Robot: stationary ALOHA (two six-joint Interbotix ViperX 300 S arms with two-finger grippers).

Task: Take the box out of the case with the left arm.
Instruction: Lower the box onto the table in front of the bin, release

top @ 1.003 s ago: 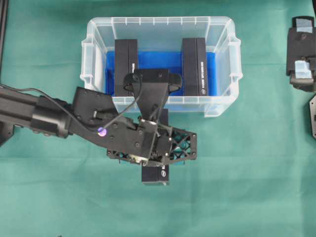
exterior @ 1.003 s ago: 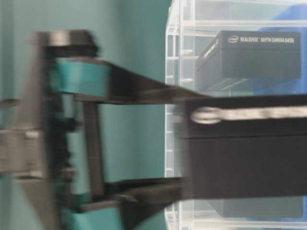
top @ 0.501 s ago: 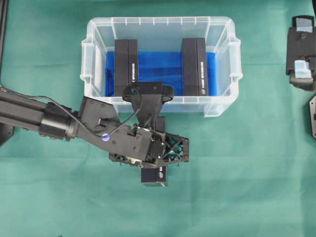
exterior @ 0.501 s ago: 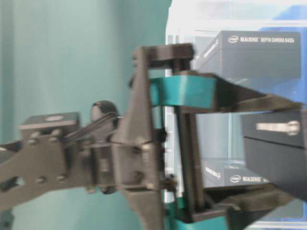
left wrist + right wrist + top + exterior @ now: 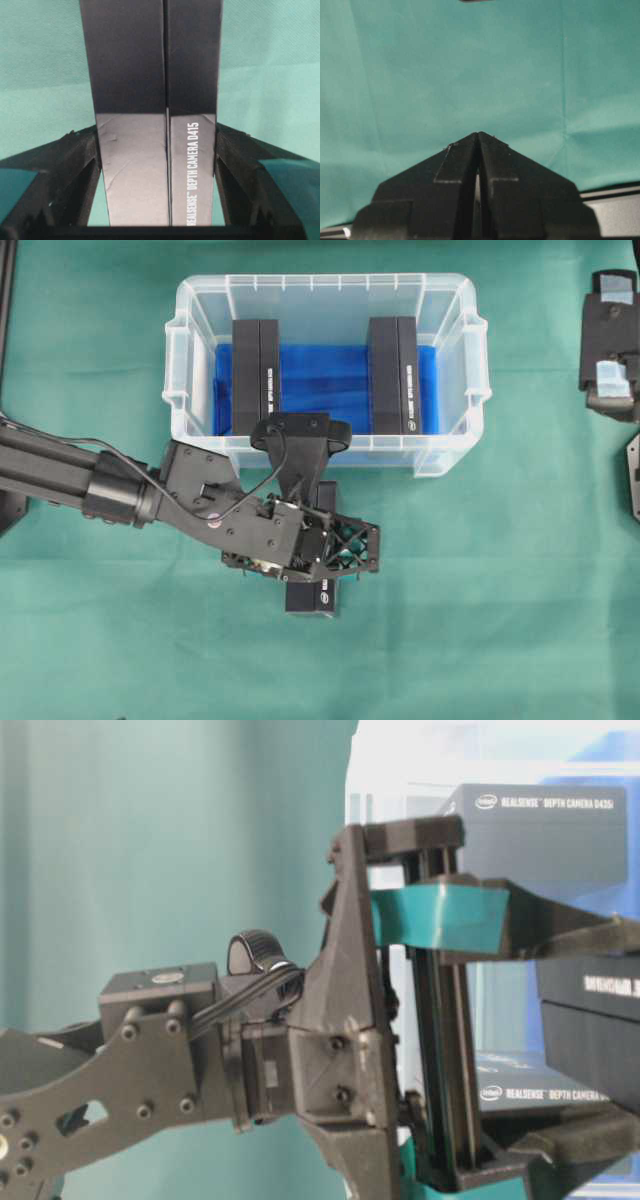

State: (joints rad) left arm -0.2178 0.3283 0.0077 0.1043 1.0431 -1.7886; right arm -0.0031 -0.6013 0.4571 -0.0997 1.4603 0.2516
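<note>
Box [image 5: 157, 125] | clamped between left hand [image 5: 157, 165] fingers | outside case [image 5: 450, 440]

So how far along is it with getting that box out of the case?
Mostly done. The box is already outside the case, over the green cloth in front of it. In hand: the left gripper is shut on the box, fingers against both sides. Left: setting it down and letting go. Two other boxes remain inside. The right gripper is shut, holding nothing.
</note>
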